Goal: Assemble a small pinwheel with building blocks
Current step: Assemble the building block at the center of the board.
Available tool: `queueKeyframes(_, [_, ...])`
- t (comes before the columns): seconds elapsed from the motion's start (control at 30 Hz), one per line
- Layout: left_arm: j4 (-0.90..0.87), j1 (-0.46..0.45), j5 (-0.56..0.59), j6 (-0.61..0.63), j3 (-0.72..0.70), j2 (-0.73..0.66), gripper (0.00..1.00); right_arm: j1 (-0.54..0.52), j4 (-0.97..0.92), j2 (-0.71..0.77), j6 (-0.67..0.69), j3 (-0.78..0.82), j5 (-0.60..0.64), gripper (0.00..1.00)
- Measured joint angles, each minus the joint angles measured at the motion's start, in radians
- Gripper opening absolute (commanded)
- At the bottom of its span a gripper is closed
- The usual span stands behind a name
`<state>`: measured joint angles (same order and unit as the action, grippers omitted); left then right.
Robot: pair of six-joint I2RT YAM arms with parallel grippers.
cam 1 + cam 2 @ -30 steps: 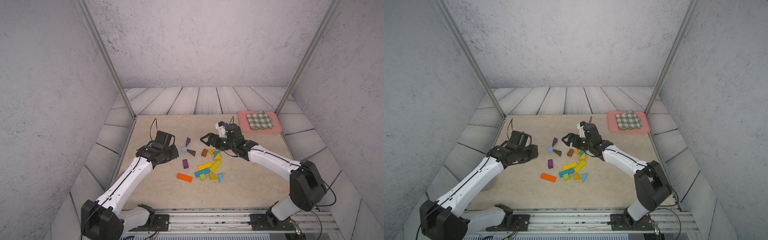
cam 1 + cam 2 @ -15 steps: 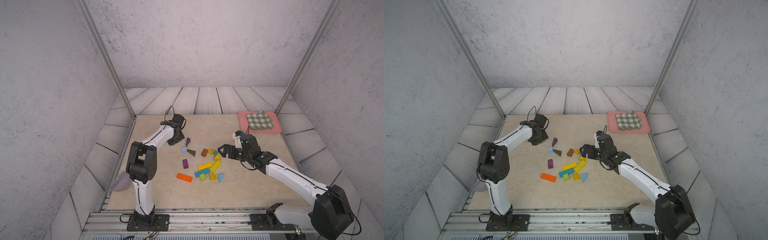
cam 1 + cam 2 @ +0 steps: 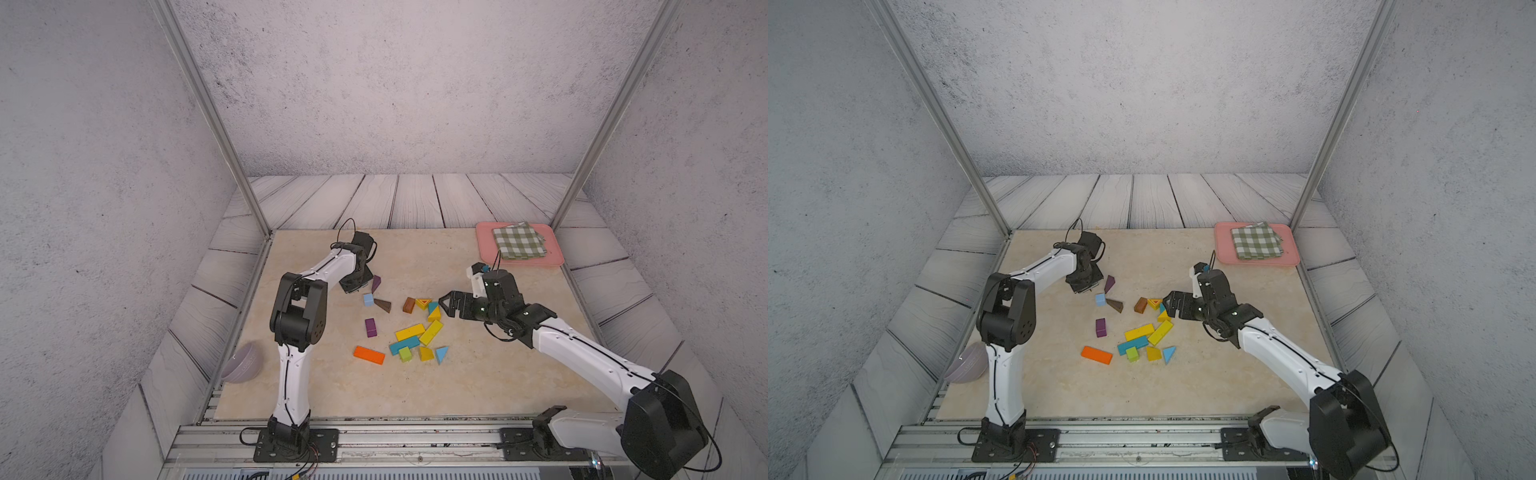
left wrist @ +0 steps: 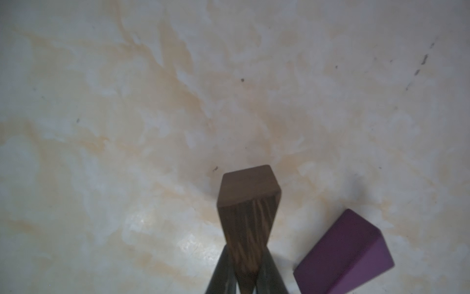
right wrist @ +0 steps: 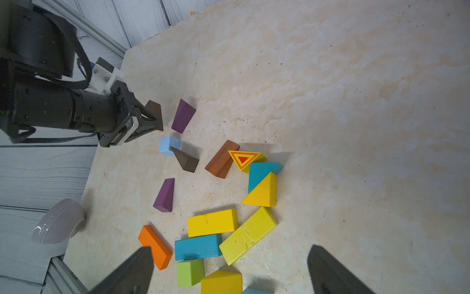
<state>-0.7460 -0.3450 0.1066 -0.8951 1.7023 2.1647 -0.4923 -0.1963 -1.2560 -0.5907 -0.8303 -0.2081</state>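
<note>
My left claw (image 4: pixel 245 276) pinches a brown wedge (image 4: pixel 248 203) just beside the purple wedge (image 4: pixel 343 254) (blade next to blade, I reckon); right claw (image 3: pixel 446 304) gapes wide, empty, by the loose building blocks (image 3: pixel 409 332).

You are working in a robot test cell of a lab: the left arm (image 3: pixel 291 374) and the right arm (image 3: pixel 582 353) are bolted to a metal rail (image 3: pixel 415 436), slanted aluminium posts (image 3: pixel 215 124) frame grey textured wall panels (image 3: pixel 395 83), and plank-printed boards (image 3: pixel 415 203) ring a marble-look surface (image 3: pixel 415 257) carrying toy blocks (image 3: pixel 409 332) and a pink tray (image 3: pixel 484 245).
</note>
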Motion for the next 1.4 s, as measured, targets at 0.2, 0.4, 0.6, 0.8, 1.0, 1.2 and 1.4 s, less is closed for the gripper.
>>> queueKeyframes(0.2, [0.018,-0.009,-0.014,-0.004,0.021,0.031,0.00,0.005,0.012,0.000,0.001,0.022,-0.004,0.99])
queueKeyframes(0.4, [0.021,-0.020,-0.025,-0.003,0.042,0.062,0.00,0.011,0.014,0.000,0.001,0.023,-0.011,0.99])
queueKeyframes(0.6, [0.021,-0.023,-0.032,-0.003,0.045,0.064,0.06,0.016,0.014,0.000,0.008,0.023,-0.016,0.99])
queueKeyframes(0.8, [0.014,-0.023,-0.032,-0.002,0.050,0.064,0.16,0.018,0.001,0.000,0.025,0.023,-0.018,0.99])
queueKeyframes(1.0, [0.008,-0.023,-0.033,0.010,0.055,0.064,0.27,0.031,-0.023,0.000,0.039,0.024,-0.016,0.99])
queueKeyframes(1.2, [0.001,-0.023,-0.033,0.013,0.056,0.064,0.30,0.034,-0.037,0.019,0.053,0.030,-0.008,0.99])
queueKeyframes(1.4, [-0.001,-0.023,-0.041,0.018,0.056,0.063,0.31,0.034,-0.040,0.022,0.068,0.030,-0.006,0.99])
